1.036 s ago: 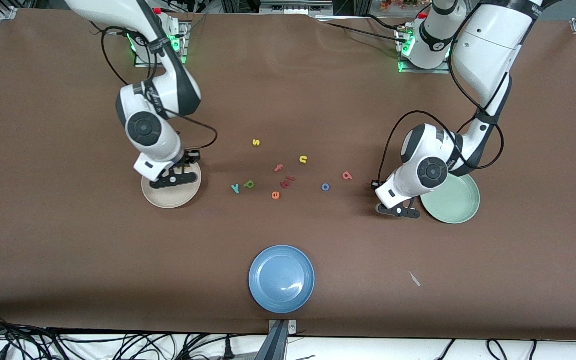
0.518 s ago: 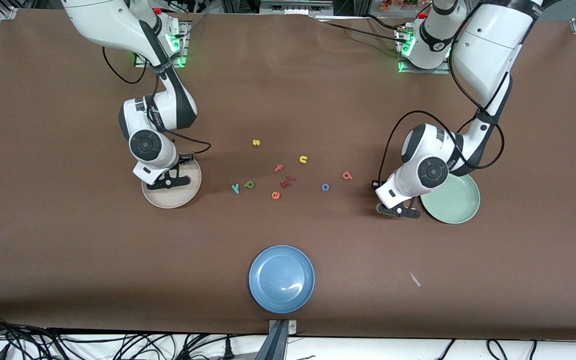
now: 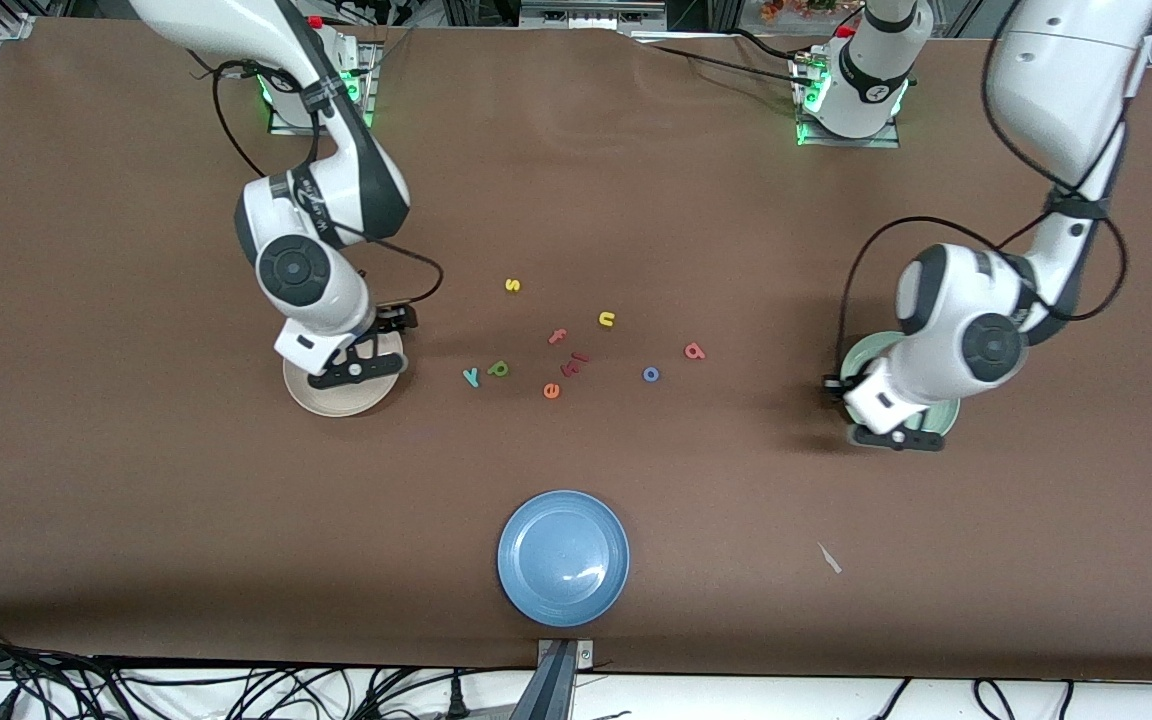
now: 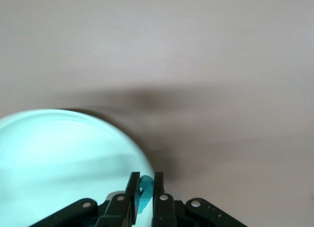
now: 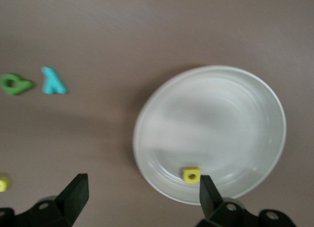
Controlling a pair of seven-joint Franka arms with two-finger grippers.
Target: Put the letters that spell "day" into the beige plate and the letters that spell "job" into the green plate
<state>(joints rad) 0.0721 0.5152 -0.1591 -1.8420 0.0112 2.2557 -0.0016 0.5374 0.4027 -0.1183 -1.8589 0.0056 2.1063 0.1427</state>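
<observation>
My right gripper hangs open well above the beige plate, over the rim. The yellow d lies loose in that plate. The green a and teal y lie side by side on the cloth beside it. My left gripper is shut on the teal j, over the rim of the green plate, which is mostly hidden under the arm. The blue o and red b lie on the cloth toward the green plate.
A blue plate sits near the front edge. Loose in the middle lie a yellow s, a yellow n, a pink-red f, an orange e and a dark red piece.
The right gripper has opened over the beige plate. The left arm has swung with the teal j from the cloth beside the green plate to over that plate's rim.
</observation>
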